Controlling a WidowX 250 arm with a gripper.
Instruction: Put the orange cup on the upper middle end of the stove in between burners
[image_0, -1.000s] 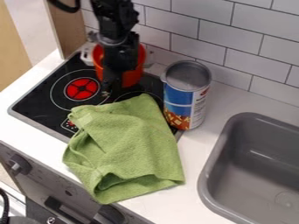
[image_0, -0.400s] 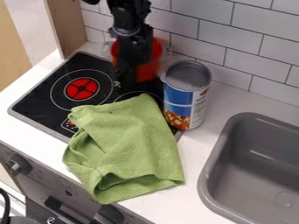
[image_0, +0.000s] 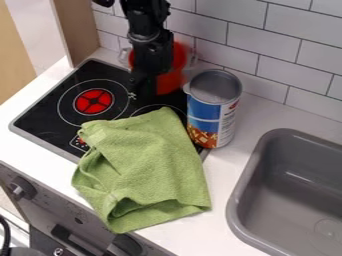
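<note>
Starting at the far left, there's a pale wooden panel (image_0: 15, 60), with a browner upright board (image_0: 75, 30) to its right, rising by the back corner of the counter (image_0: 30, 102). Down below, on the grey front, a dark knob (image_0: 23, 187) sticks out. Now the black stove (image_0: 50, 107), and its left burner (image_0: 93, 101) shows bright red inside a thin white ring. Next comes the green towel (image_0: 143, 165), rumpled, lying over the front of the stove, spilling onto the counter and covering part of the second burner (image_0: 148, 106). Above it, the black gripper (image_0: 139, 88) hangs down from the top edge, over the back of the stove between the two burners. Open or closed? I can't tell from here. Right behind it, partly hidden, is the orange cup (image_0: 172, 75), at the back of the stove near the tiled wall (image_0: 264, 37), with pale see-through pieces (image_0: 192, 59) jutting out at either side. Just right of the cup stands a blue and white can (image_0: 212, 112), upright, grey top, at the stove's right edge. And at far right, the grey sink (image_0: 287, 190), set into the counter.
</note>
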